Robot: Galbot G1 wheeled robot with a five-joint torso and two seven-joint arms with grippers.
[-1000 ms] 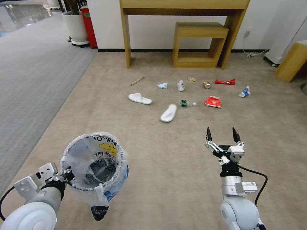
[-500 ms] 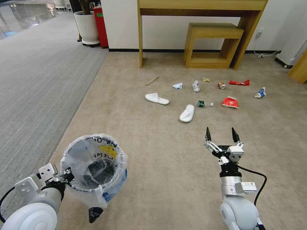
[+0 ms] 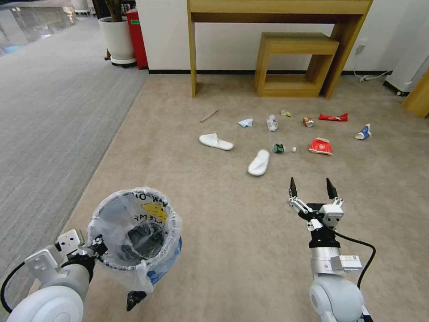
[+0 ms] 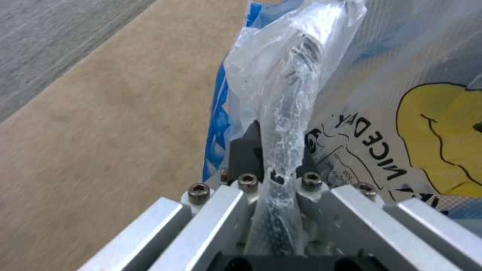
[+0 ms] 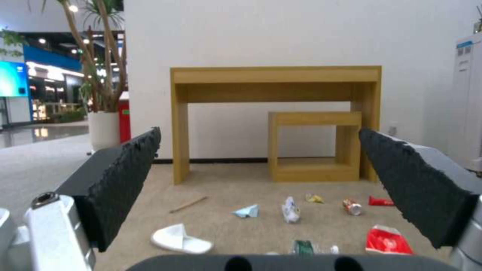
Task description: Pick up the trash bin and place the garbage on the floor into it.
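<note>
Seen from the head: left gripper [image 3: 96, 247] low at the near left, clamped on the rim of the trash bin [image 3: 136, 239], bin held off the floor [image 3: 214, 214] with its bag-lined mouth facing up and blue side toward the robot. Right gripper [image 3: 311, 189] raised at the near right, jaws spread wide, holding nothing, well short of the litter. Farther ahead on the beige carpet, two white slippers: near slipper [image 3: 259, 162] and far slipper [image 3: 216, 141], with a green-labelled bottle [image 3: 281, 148] and a red wrapper [image 3: 321, 146] beside them; beyond, in a loose row, a wooden stick [image 3: 209, 116], a tissue pack [image 3: 245, 122], a crumpled clear bottle [image 3: 271, 123], a crushed can [image 3: 308, 121], a long red wrapper [image 3: 333, 117] and a blue-white paper cup [image 3: 363, 132]. Behind them, a wooden desk [image 3: 277, 9] with a wooden stool [image 3: 295, 62] tucked under it. From the left wrist: crinkled plastic bag [image 4: 286, 98] pinched between the metal fingers, black letters and a yellow figure on the liner at one side, carpet past it. From the right wrist: two dark ribbed pads [image 5: 125, 180] standing far apart, litter and desk framed in the gap between them.
</note>
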